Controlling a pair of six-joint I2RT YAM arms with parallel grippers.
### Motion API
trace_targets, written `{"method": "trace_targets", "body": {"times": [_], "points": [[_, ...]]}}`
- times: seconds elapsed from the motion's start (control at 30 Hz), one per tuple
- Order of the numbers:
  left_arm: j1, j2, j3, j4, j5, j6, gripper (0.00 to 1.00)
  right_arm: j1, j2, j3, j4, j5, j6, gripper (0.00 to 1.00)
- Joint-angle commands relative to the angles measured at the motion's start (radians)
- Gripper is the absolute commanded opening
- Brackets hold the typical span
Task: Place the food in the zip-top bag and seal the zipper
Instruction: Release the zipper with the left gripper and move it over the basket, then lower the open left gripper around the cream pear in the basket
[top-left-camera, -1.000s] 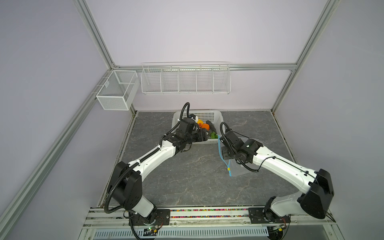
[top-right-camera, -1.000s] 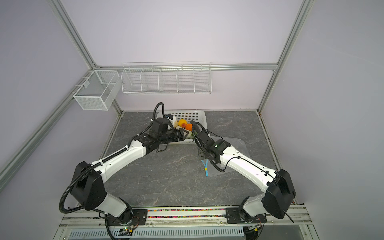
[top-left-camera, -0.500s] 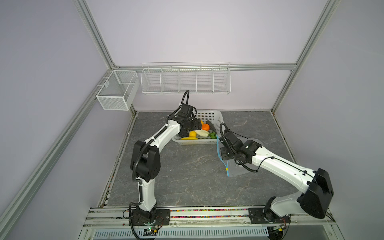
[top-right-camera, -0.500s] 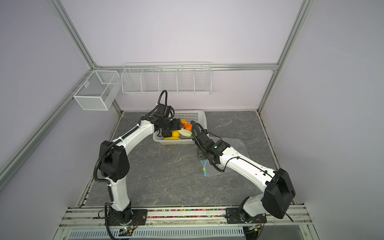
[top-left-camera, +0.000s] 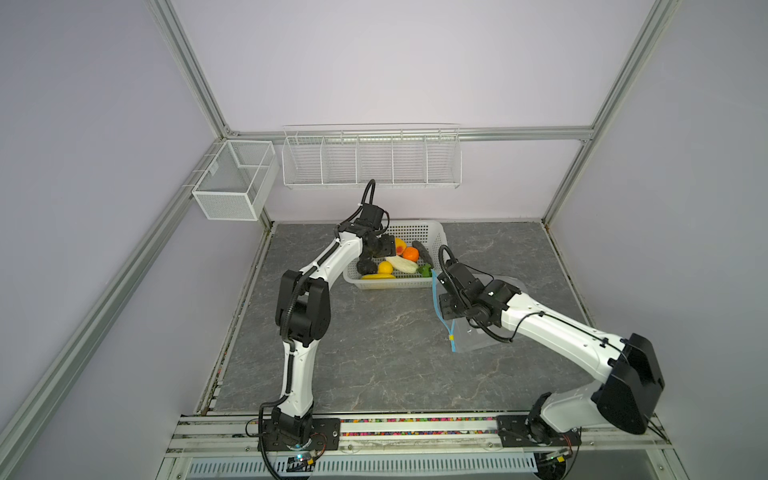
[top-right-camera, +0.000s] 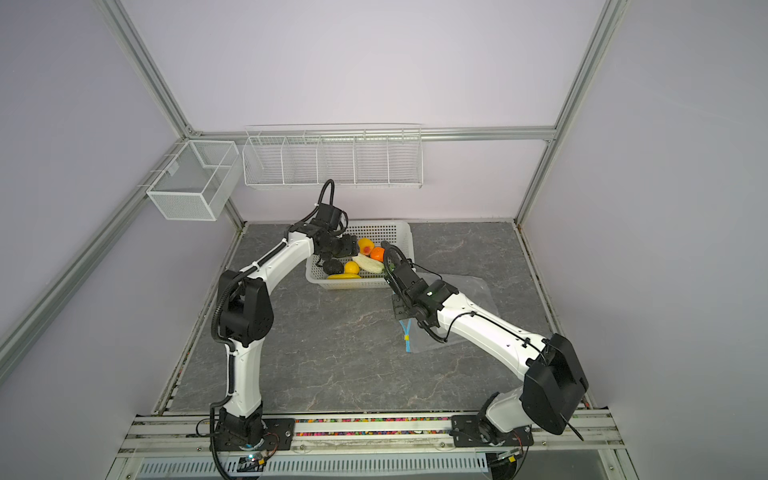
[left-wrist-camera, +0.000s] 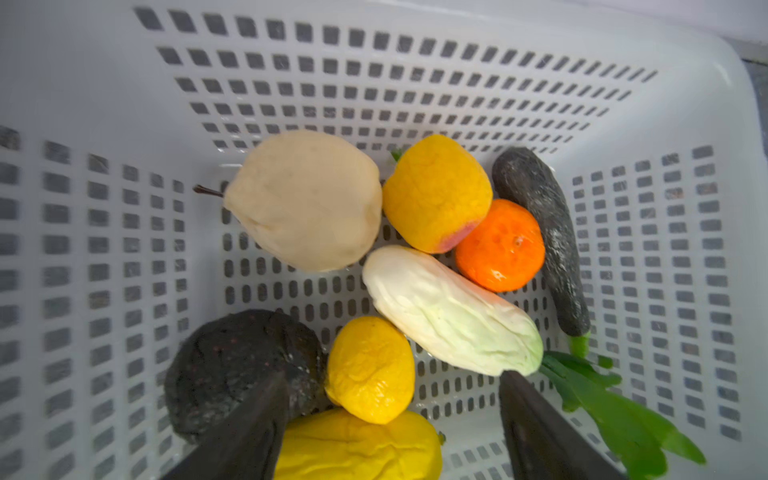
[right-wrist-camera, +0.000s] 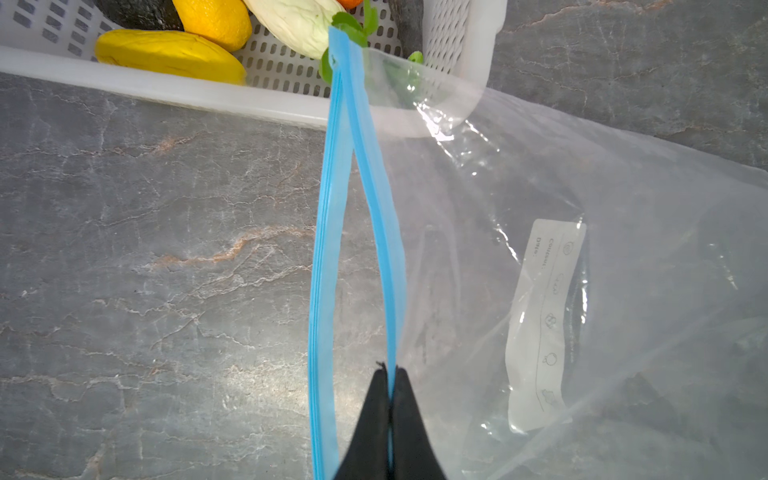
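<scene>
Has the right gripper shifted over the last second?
No. The right gripper stays shut on the zipper, at the same spot just off the white basket's near right corner in a top view.

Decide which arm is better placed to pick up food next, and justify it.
Left. The left gripper hangs open over the food in the basket; the right gripper is shut on the zipper, holding the zip-top bag open.

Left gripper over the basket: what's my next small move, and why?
Probably lower the left gripper and close on the lemon: its jaws stand open above the lemon in the basket, and the right gripper is shut on one zipper lip, holding the bag mouth parted.
</scene>
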Motion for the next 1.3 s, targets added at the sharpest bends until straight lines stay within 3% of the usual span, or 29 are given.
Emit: {"method": "trace_targets", "body": {"times": [0.0, 0.3, 0.93, 1.27], "points": [[0.024, 0.011, -0.010, 0.041, -0.054, -0.028, 0.85, -0.008, 0.017, -0.008, 0.017, -0.020, -0.012, 0.06], [0.061, 0.101, 0.087, 0.052, -0.032, -0.027, 0.95, -0.015, 0.026, -0.001, 0.009, -0.020, -0.015, 0.06], [0.073, 0.264, 0.245, 0.056, -0.046, -0.047, 0.97, -0.022, 0.047, 0.012, -0.002, -0.026, -0.012, 0.06], [0.075, 0.303, 0.254, 0.069, -0.019, -0.065, 0.97, -0.024, 0.053, 0.009, -0.003, -0.028, -0.007, 0.06]]}}
